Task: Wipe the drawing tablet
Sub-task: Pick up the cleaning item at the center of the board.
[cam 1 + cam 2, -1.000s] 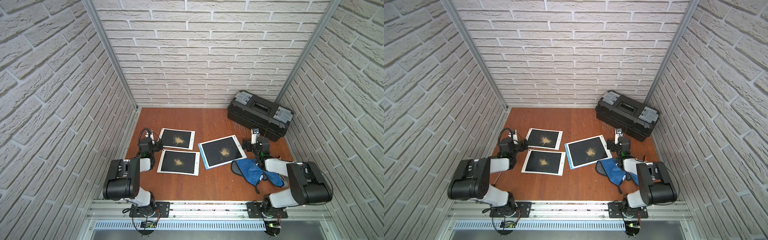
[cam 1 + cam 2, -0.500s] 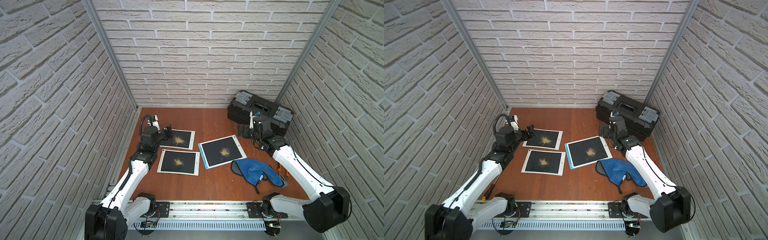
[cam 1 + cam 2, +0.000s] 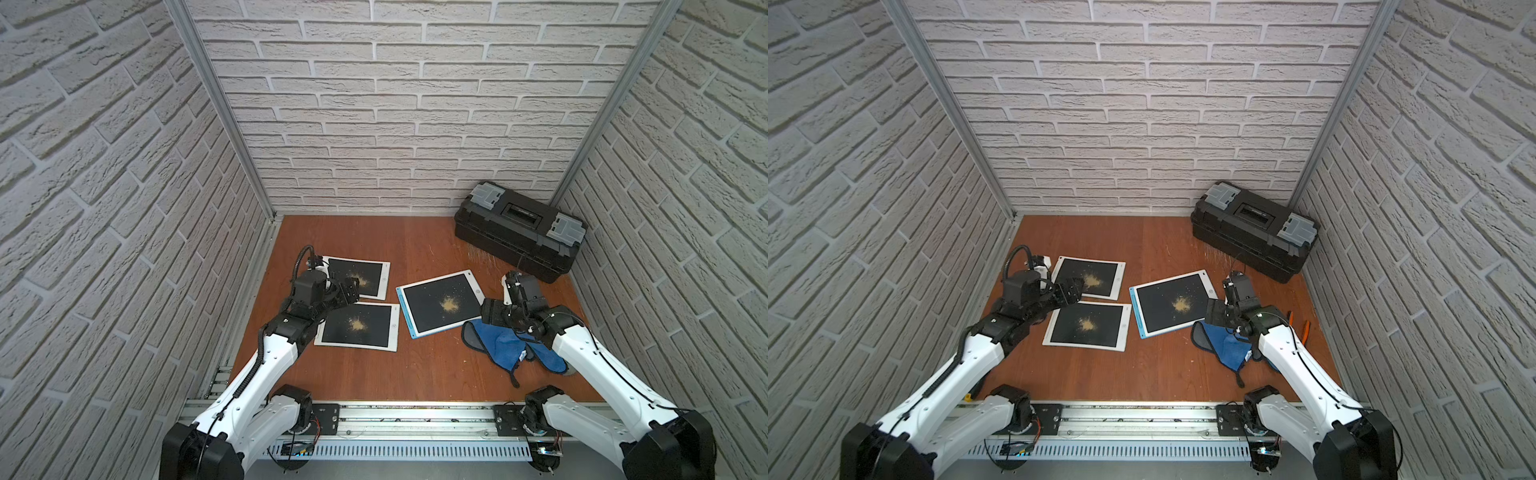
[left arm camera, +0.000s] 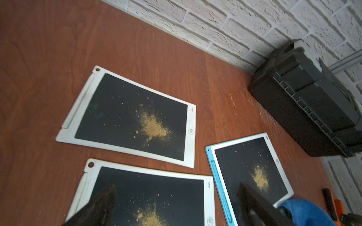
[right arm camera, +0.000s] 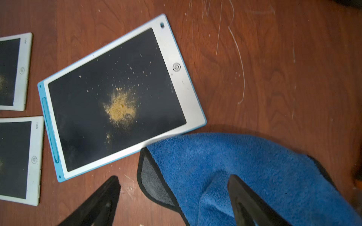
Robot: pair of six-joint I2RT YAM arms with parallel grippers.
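Powder (image 3: 449,304) dusts the blue-edged tablet (image 3: 424,316) lying flat in both top views, with the blue cloth (image 3: 496,344) at its near corner under the right gripper (image 3: 492,311). Left wrist view: the left gripper (image 4: 176,187) hangs with jaws apart over a white tablet (image 4: 148,187). Right wrist view: the right gripper's jaws stand wide, gripping nothing, astride the cloth's edge, which touches the blue-edged tablet.

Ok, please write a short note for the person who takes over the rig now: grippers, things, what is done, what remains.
Left gripper: open, empty, over the two white tablets.
Right gripper: open, astride the edge of the blue cloth, not gripping yet.
Blue-edged tablet lies beside the cloth.
All three tablets carry yellow powder.
Done: nothing wiped. Left: grip cloth, wipe tablets.
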